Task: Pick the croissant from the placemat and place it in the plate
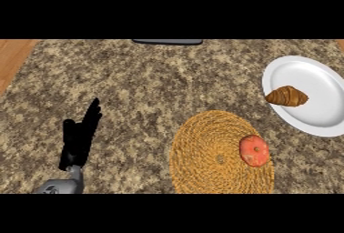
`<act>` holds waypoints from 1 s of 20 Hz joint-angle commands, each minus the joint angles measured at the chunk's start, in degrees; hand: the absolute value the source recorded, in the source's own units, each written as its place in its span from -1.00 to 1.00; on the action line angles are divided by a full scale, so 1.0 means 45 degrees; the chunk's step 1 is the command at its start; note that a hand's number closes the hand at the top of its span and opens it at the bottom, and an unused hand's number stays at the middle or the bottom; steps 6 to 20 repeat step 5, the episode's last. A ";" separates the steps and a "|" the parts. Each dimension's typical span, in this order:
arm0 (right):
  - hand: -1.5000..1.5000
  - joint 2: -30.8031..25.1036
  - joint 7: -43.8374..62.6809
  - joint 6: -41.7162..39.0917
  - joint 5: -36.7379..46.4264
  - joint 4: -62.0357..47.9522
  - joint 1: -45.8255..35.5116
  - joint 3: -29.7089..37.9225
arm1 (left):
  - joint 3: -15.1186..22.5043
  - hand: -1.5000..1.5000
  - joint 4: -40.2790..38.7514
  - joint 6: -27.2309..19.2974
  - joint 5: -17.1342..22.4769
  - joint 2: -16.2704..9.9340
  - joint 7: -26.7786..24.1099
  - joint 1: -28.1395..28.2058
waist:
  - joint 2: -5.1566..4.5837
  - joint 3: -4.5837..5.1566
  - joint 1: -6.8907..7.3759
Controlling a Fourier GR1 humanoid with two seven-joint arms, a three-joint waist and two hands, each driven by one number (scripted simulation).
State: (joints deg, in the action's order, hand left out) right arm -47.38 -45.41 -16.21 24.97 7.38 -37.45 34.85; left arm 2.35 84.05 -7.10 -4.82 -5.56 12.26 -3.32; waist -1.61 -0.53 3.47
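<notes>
Golden-brown croissant (287, 96): lying on the white plate (316, 116), left of its centre, at the right of the speckled stone desk (134, 82). Woven straw placemat (215, 157): near the plate, lower left of it, carrying a round reddish-orange item (255, 150) at its right side. Left hand (79, 136): at lower left, fingers straight, holding nothing. Right hand: out of view.

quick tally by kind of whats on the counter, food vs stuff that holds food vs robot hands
Food: 2, the croissant and a round red-orange fruit.
Holders: 2, the white plate under the croissant and the woven placemat under the fruit.
Robot hands: 1, the left hand, open, at the left.
Total: 5
</notes>
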 commanded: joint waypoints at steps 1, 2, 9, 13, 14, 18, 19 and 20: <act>-1.00 -0.0434 -0.0202 -0.0219 0.0020 -0.0003 0.0373 0.0017 | -0.0209 0.00 -0.0390 -0.0280 -0.0073 0.0099 -0.0052 -0.0392 | -0.0039 -0.0005 -0.0101; -1.00 -0.0094 0.0180 0.0390 -0.0010 -0.0013 0.0065 0.0065 | 0.0051 0.00 0.0049 -0.0058 -0.0127 0.0004 0.0312 -0.0498 | -0.0028 -0.0013 0.0043; -1.00 -0.0263 0.0352 0.0667 0.0094 0.0019 0.0115 0.0003 | 0.0251 0.00 0.0300 -0.0241 -0.0263 0.0205 0.0563 -0.0324 | -0.0028 -0.0019 0.0129; -1.00 -0.0263 0.0352 0.0667 0.0094 0.0019 0.0115 0.0003 | 0.0251 0.00 0.0300 -0.0241 -0.0263 0.0205 0.0563 -0.0324 | -0.0028 -0.0019 0.0129; -1.00 -0.0263 0.0352 0.0667 0.0094 0.0019 0.0115 0.0003 | 0.0251 0.00 0.0300 -0.0241 -0.0263 0.0205 0.0563 -0.0324 | -0.0028 -0.0019 0.0129; -1.00 -0.0263 0.0352 0.0667 0.0094 0.0019 0.0115 0.0003 | 0.0251 0.00 0.0300 -0.0241 -0.0263 0.0205 0.0563 -0.0324 | -0.0028 -0.0019 0.0129; -1.00 -0.0263 0.0352 0.0667 0.0094 0.0019 0.0115 0.0003 | 0.0251 0.00 0.0300 -0.0241 -0.0263 0.0205 0.0563 -0.0324 | -0.0028 -0.0019 0.0129; -1.00 -0.0263 0.0352 0.0667 0.0094 0.0019 0.0115 0.0003 | 0.0251 0.00 0.0300 -0.0241 -0.0263 0.0205 0.0563 -0.0324 | -0.0028 -0.0019 0.0129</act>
